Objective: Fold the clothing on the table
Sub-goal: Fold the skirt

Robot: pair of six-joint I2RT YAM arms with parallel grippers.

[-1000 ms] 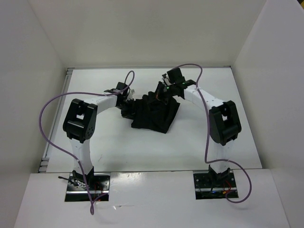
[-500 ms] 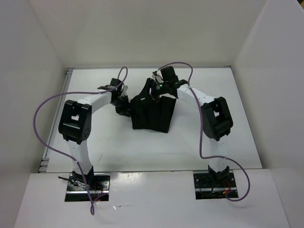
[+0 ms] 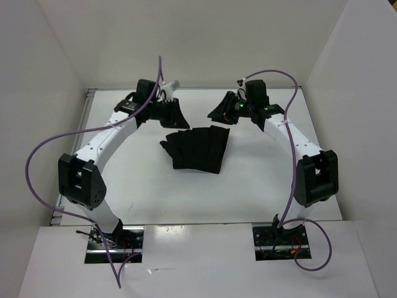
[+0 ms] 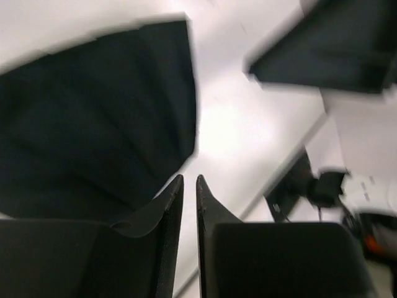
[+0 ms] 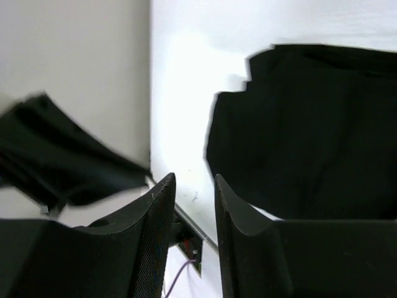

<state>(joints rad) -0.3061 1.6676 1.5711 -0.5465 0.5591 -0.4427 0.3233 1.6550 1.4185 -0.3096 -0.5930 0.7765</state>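
White walls box in the white table on three sides, and both arms reach from its near edge towards the far end. The left arm sweeps up the left side and the right arm up the right, each trailing a purple cable.

Between them, about mid-table, lies the clothing: a flat black panel, wider at its far edge than at its near one, with creases running far to near. It rests on the table, touched by neither arm.

The left gripper hangs just beyond the garment's far-left corner. Its jaws are drawn to a thin slit with bare table showing through and nothing between them. The right gripper hangs beyond the far-right corner, jaws parted a little wider and also empty.

From each gripper the cloth lies towards the near side and inward, so any next grasp probably means coming down and nearer onto the far edge, one arm per corner. The right gripper looks slightly closer to its corner. With jaws this narrow, both would likely need to widen before taking the fabric.
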